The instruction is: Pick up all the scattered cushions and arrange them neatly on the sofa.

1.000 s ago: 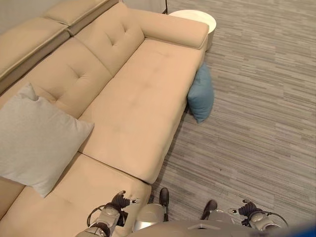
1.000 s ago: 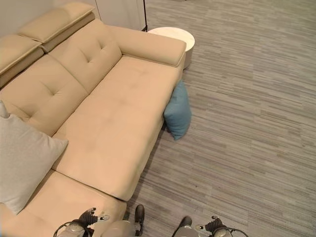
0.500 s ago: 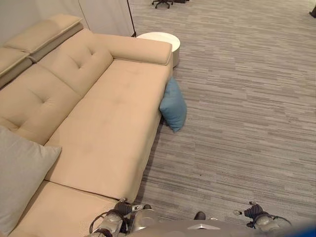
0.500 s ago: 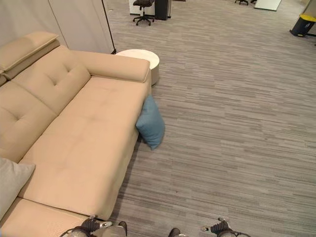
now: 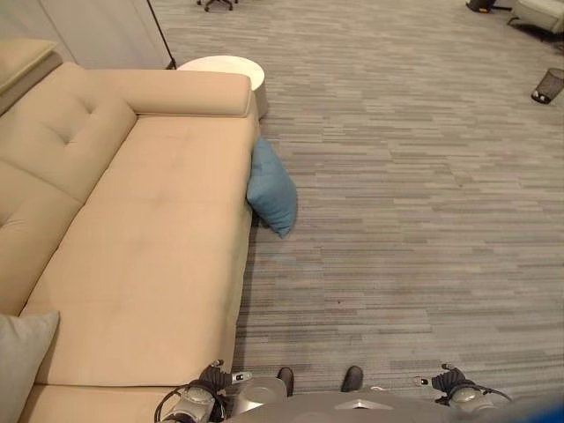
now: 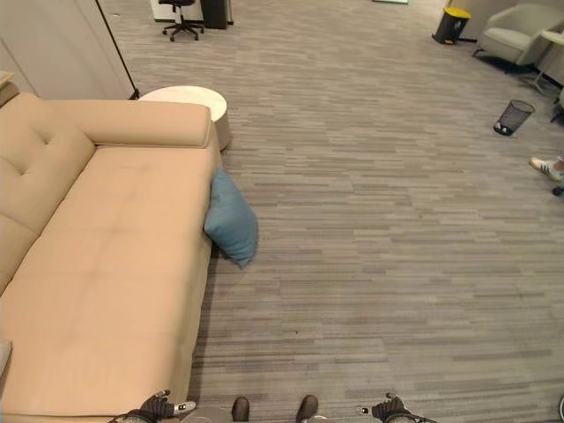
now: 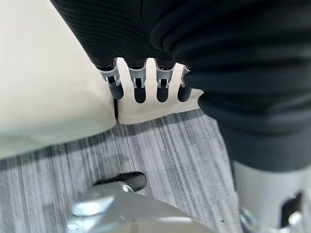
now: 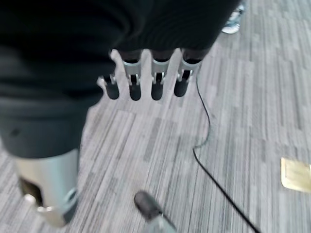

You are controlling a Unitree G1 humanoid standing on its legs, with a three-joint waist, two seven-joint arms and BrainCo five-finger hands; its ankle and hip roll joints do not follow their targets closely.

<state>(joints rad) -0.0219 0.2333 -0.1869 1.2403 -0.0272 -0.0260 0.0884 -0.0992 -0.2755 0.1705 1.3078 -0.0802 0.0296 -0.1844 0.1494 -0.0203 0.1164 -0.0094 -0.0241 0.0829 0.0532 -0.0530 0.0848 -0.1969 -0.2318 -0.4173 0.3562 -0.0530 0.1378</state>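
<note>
My view has swung right over the last second: the grey cushion [image 5: 19,363], which lay broad across the sofa [image 5: 150,256], has slid to a sliver at 8 o'clock, and open floor [image 5: 414,203] now reaches out to 3 o'clock. The things themselves look unmoved; it is my whole body that turned.

The blue cushion [image 5: 271,187] stands on the floor at about 11 o'clock, leaning against the sofa's front edge just below the armrest, with the round white side table [image 5: 222,69] beyond it (a person's shoe [image 6: 546,166] shows far off at 2 o'clock).

My left hand [image 7: 140,83] and right hand [image 8: 146,80] hang at my sides, fingers straight, slightly apart, holding nothing. I judge the blue cushion to be the next pickup, and it calls for a walk forward first.
</note>
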